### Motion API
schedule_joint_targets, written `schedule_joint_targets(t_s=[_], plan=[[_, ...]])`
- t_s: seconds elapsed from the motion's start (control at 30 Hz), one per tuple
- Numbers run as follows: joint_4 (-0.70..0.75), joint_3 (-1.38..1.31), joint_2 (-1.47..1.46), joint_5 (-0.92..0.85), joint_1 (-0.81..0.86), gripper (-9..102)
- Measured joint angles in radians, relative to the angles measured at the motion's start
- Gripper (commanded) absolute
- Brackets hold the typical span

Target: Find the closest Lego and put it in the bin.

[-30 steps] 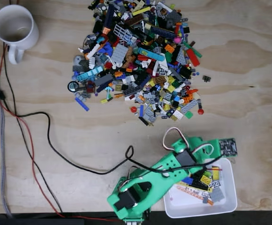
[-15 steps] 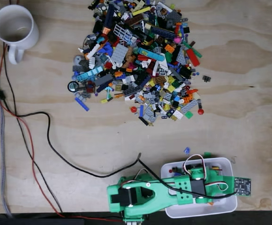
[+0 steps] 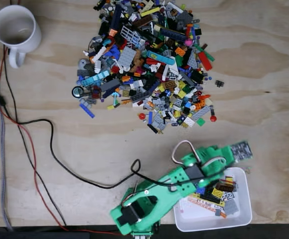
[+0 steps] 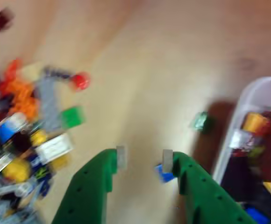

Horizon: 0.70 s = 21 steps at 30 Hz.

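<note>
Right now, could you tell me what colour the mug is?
White; the mug shows best in the fixed view.

The bright green plastic arm (image 3: 157, 199) is built from chunky printed segments with black servo blocks set into its joints. White and grey wires loop above its wrist, and a small dark circuit board (image 3: 239, 149) sits at its tip. In the wrist view, green fingers (image 4: 98, 182) carry small grey pads and rows of tiny holes.
</note>
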Motion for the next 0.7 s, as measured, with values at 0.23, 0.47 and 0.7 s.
schedule_joint_targets(t_s=[0.23, 0.47, 0.7], plan=[[-0.018, 0.002, -0.006, 0.081, -0.486, 14], [-0.075, 0.003, -0.094, 0.16, -0.713, 14], [-0.104, 0.038, -0.097, 0.19, -0.772, 13]])
